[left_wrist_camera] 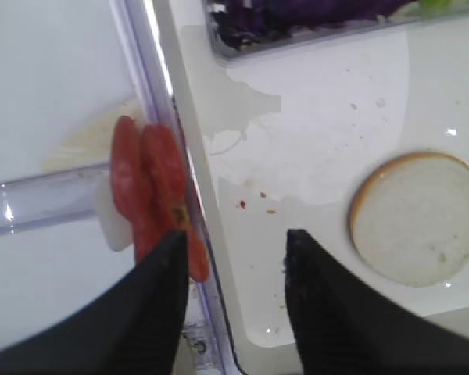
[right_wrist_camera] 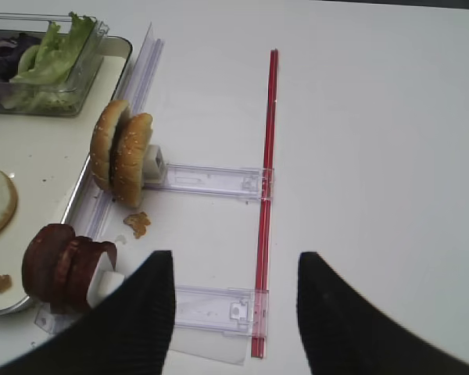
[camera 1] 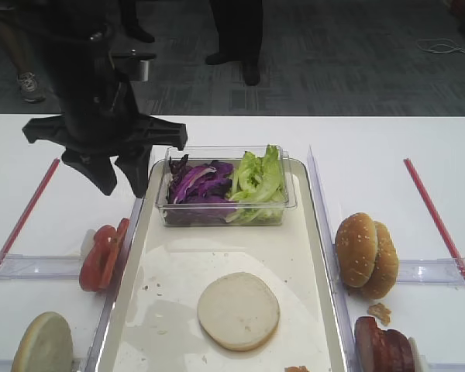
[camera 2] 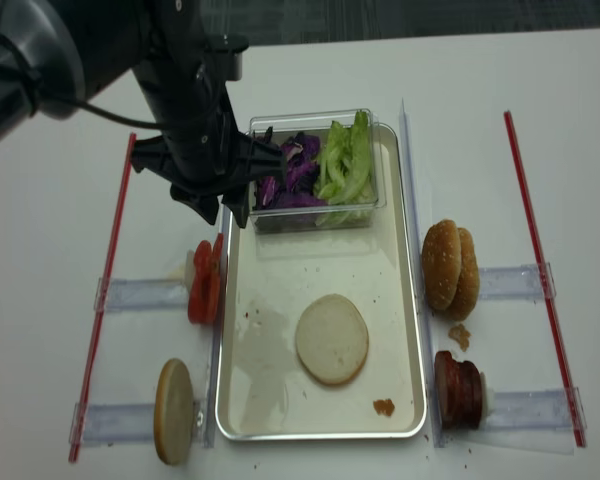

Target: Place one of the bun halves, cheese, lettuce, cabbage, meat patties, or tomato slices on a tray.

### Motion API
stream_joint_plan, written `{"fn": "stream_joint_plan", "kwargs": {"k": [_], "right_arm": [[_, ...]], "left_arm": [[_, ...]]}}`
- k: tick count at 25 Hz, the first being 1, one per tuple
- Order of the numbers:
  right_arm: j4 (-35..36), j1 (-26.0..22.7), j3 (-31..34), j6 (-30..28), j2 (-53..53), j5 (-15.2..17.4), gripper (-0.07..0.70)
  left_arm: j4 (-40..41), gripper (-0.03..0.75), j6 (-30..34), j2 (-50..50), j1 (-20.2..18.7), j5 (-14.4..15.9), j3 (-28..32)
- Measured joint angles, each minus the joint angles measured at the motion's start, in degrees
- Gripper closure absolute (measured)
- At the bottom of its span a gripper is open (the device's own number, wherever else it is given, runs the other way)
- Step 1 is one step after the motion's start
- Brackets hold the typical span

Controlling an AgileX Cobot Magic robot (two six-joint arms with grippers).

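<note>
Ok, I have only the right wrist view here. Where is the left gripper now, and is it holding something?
Observer: The left gripper hangs over the left rim of the tray, with its jaws open and nothing between them.
Operator: Are there tomatoes on that side? I cannot see them.
Observer: Yes. The tomato slices stand on edge just outside the tray's left rim.
Operator: I see only the edge of something pale and round on the tray. Is it the only one?
Observer: No. That bun half lies flat on the tray, and a second bun half stands on edge to the left of the tray, nearer the front.
</note>
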Motion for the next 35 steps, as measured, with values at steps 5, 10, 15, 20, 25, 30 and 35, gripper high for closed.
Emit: {"fn": "stream_joint_plan", "kwargs": {"k": [5,10,15,20,25,30,35], "right_arm": [[0.00,0.00,0.00,0.00,0.00,0.00,0.247],[0.00,0.00,0.00,0.00,0.00,0.00,0.247],[0.00,0.00,0.00,0.00,0.00,0.00,0.247],[0.00,0.00,0.00,0.00,0.00,0.00,0.247],[0.00,0.00,0.00,0.00,0.00,0.00,0.247],[0.00,0.00,0.00,0.24,0.00,0.00,0.247],[0.00,0.00,0.00,0.34,0.00,0.00,0.247]], "left_arm": [[1.14,0.436,1.17,-1.93,4.36,0.00,1.82],[2.21,0.436,3.28,-4.86,10.36,0.10,5.27],[2.88,0.436,5.33,-7.61,15.71,0.34,7.85],[3.27,0.436,6.76,-8.25,16.63,0.34,8.23],[3.27,0.436,6.85,-8.38,16.63,0.34,8.23],[3.27,0.436,7.12,-11.98,16.63,0.34,8.47],[3.27,0.440,7.69,-19.76,16.63,0.41,12.95]]}}
